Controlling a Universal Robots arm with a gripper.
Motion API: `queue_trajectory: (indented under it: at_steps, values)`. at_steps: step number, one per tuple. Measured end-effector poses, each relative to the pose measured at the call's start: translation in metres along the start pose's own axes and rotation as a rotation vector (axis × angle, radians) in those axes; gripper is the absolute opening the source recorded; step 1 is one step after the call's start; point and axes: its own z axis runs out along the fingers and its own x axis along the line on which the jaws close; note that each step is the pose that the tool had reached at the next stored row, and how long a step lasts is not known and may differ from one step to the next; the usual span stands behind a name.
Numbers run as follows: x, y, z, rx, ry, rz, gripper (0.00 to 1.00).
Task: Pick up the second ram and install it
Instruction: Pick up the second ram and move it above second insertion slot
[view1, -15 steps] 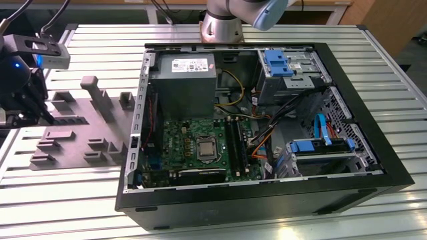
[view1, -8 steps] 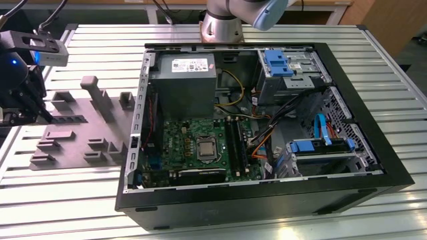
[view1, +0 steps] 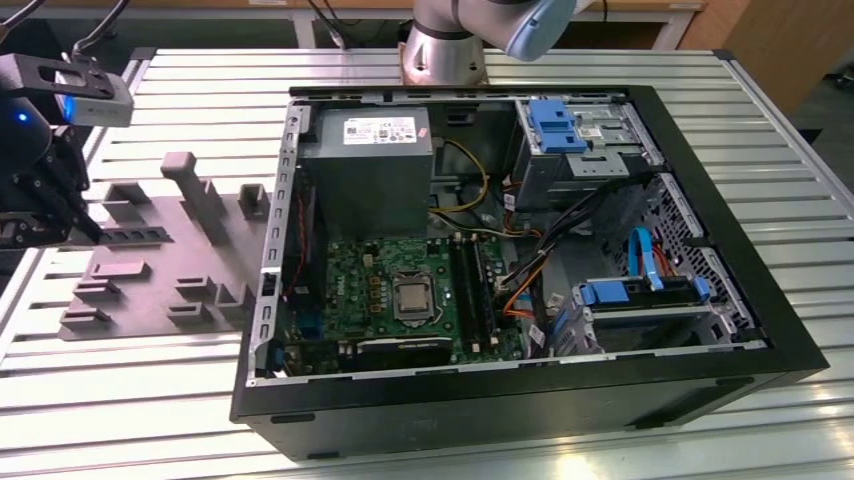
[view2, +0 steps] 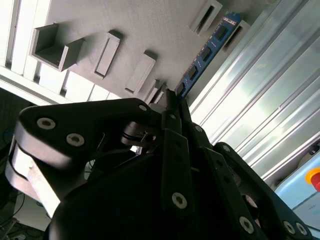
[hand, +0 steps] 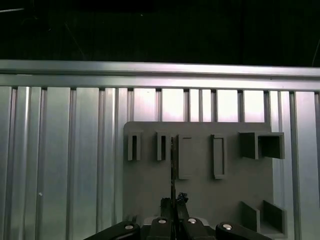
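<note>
At the exterior view's left, the gripper (view1: 80, 228) appears to have its jaws closed on the near end of the second ram (view1: 138, 235). The ram is held on edge above the grey fixture tray (view1: 147, 280), its long axis pointing rightward toward the open computer case (view1: 534, 405).

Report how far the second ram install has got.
Done: the pickup; the gripper holds one end of the second ram. In hand: the ram is held on edge above the grey fixture tray, already lifted. Left: the whole install; this ram is not in the black slots on the motherboard inside the open case.
</note>
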Motion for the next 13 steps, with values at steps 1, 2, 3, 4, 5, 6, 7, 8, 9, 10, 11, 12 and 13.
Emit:
queue_trajectory:
  at_steps: [1,2,3,4,5,6,7,8,9,10,11,12,13]
  values:
    - [-0.0001,0.0001,-0.0007,0.0000,0.0000,0.000,0.14]
    - [-0.0001,0.0001,-0.0014,0.0001,-0.0001,0.000,0.14]
    - [-0.0002,0.0001,-0.0022,0.0000,0.0000,0.000,0.14]
    - [-0.0002,0.0002,-0.0030,0.0001,0.0000,0.000,0.14]
    - [-0.0002,0.0002,-0.0038,0.0000,0.0001,0.000,0.14]
    - [-0.0003,0.0003,-0.0047,0.0000,0.0001,0.000,0.14]
    - [-0.0004,0.0003,-0.0054,0.0000,0.0000,0.000,0.14]
    - [-0.0004,0.0003,-0.0061,0.0000,0.0000,0.000,0.14]
    - [-0.0005,0.0004,-0.0070,-0.0001,0.0000,0.000,0.14]
    - [-0.0005,0.0004,-0.0078,0.0000,0.0001,0.000,0.14]
    - [-0.0006,0.0005,-0.0087,-0.0001,0.0001,0.000,0.14]
    - [-0.0006,0.0005,-0.0094,0.0000,0.0000,0.000,0.14]
    - [-0.0007,0.0005,-0.0103,-0.0001,0.0001,0.000,0.14]
